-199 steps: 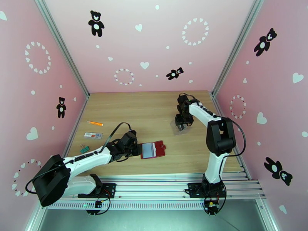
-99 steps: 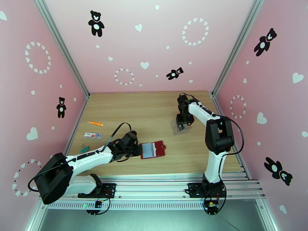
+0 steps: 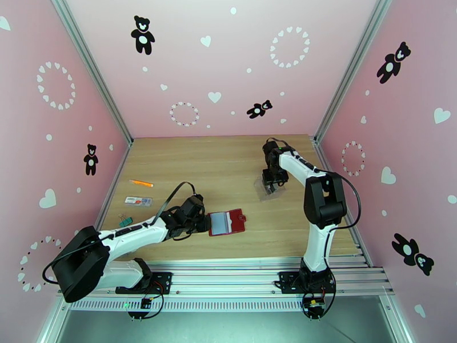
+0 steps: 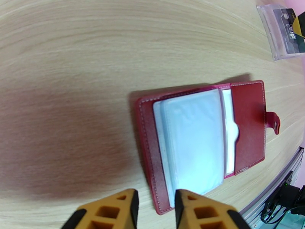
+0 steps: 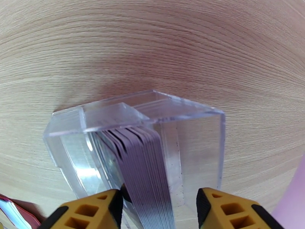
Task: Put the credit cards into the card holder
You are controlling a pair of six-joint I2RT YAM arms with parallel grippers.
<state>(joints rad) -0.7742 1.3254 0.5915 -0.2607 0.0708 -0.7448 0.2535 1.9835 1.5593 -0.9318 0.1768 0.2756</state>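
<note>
Right gripper [image 5: 157, 210]: blocky yellow fingertips spread wide, one on each side of a stack of cards, with nothing pinched.
Credit cards [image 5: 146, 168]: thin grey-lilac cards packed on edge and slightly fanned, standing inside the case. One fingertip is just beside them, the other apart.
Clear case [image 5: 198, 138]: hard, glossy transparent plastic box with sharp corners and a stepped inner ledge, resting on the table.
Left gripper [image 4: 156, 210]: the same yellow fingertips with a narrow gap between them and nothing visibly clamped. The wallet's near corner lies right at that gap; contact unclear.
Card holder [image 4: 248, 126]: dark-red leather-like booklet with pale stitching, lying open and flat, its snap tab sticking out. Soft frosted sleeves are layered inside, glaring white.
Table [image 3: 200, 161]: pale, matte wood grain.
Overhead view: the wallet is near the front centre and the case further back to the right, well apart. By the left edge lie an orange pen [image 3: 141, 183], a white-and-red strip [image 3: 139, 200] and a green clip [image 3: 124, 222].
Wrist views: stitching, sleeve layers and single card edges are clear. From above these blur into a red patch and a glint.
</note>
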